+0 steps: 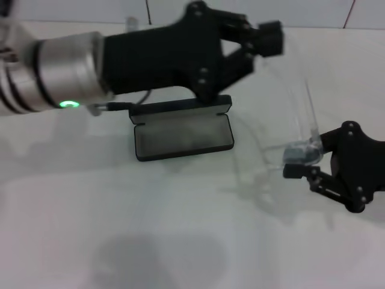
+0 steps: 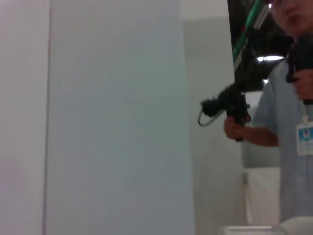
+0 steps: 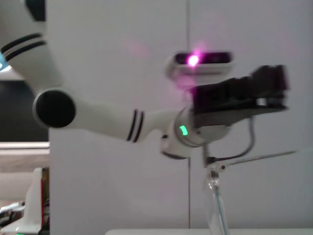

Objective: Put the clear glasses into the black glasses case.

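Observation:
The black glasses case [image 1: 183,135] lies open on the white table, grey lining up, lid standing at the far side. The clear glasses [image 1: 304,102] hang in the air to the right of the case, held by my right gripper alone. My left gripper [image 1: 272,40] is high above and right of the case, empty above the glasses. My right gripper [image 1: 296,161] sits low at the right, shut on their lower end. The right wrist view shows the left gripper [image 3: 274,90] from the side and a clear part of the glasses [image 3: 217,200] below it.
The left forearm [image 1: 66,75] crosses above the table's [image 1: 120,229] far left part. A tiled wall [image 1: 90,9] runs behind the table. In the left wrist view a person [image 2: 288,122] stands to the side holding a black handheld device [image 2: 230,105].

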### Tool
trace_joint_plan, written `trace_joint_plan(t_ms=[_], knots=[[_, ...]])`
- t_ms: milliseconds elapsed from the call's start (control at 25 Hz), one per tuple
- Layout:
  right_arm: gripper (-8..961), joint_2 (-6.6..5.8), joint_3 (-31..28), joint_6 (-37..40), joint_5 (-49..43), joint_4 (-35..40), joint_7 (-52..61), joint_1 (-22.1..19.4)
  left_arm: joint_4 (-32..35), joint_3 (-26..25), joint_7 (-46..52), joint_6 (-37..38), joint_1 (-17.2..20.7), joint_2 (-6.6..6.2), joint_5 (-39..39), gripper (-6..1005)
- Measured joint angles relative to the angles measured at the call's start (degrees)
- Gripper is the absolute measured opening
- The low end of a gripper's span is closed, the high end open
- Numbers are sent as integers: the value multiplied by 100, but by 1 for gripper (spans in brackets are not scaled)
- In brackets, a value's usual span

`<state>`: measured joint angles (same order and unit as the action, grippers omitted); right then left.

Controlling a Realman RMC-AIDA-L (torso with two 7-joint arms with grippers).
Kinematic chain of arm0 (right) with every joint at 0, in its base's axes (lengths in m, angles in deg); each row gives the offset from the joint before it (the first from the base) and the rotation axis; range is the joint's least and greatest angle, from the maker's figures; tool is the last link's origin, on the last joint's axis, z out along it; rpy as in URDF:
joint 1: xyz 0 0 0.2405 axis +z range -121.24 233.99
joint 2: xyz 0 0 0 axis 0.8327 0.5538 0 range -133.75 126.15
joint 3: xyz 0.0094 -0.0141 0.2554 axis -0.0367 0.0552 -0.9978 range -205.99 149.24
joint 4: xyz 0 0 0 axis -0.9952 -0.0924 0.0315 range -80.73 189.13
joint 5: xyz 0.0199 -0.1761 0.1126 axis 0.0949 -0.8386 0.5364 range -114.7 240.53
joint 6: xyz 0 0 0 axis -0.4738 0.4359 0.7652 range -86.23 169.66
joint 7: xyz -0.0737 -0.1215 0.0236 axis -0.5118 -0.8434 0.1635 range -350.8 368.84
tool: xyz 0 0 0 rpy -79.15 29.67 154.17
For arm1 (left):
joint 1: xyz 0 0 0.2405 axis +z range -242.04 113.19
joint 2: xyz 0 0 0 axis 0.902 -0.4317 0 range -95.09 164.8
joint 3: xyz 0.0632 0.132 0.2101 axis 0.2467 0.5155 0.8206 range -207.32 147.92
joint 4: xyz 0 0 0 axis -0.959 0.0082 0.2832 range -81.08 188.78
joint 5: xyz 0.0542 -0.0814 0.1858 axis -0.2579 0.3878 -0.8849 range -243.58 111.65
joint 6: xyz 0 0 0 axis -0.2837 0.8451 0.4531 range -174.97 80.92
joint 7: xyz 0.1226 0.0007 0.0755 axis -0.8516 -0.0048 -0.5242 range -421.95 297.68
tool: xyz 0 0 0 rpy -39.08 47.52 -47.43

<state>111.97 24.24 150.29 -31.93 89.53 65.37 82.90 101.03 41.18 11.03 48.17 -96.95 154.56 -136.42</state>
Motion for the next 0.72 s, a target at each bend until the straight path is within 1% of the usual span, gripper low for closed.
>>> trace_joint_plan(t_ms=[120,200,360,480,720], knots=[[120,7,131,-33,2,19,-67,42,-4,255,150,-172,-92,-1,-38,61],[120,7,175,-43,3,19,-75,71,-11,335,176,-217,-95,0,-52,62],[120,5,312,-87,-1,19,28,139,-47,397,181,-250,-33,1,-58,63],[120,-2,499,-173,-3,40,107,194,-64,540,180,-255,10,5,-58,63],[120,20,540,-177,24,99,108,233,-73,815,184,-300,102,8,-115,64]])
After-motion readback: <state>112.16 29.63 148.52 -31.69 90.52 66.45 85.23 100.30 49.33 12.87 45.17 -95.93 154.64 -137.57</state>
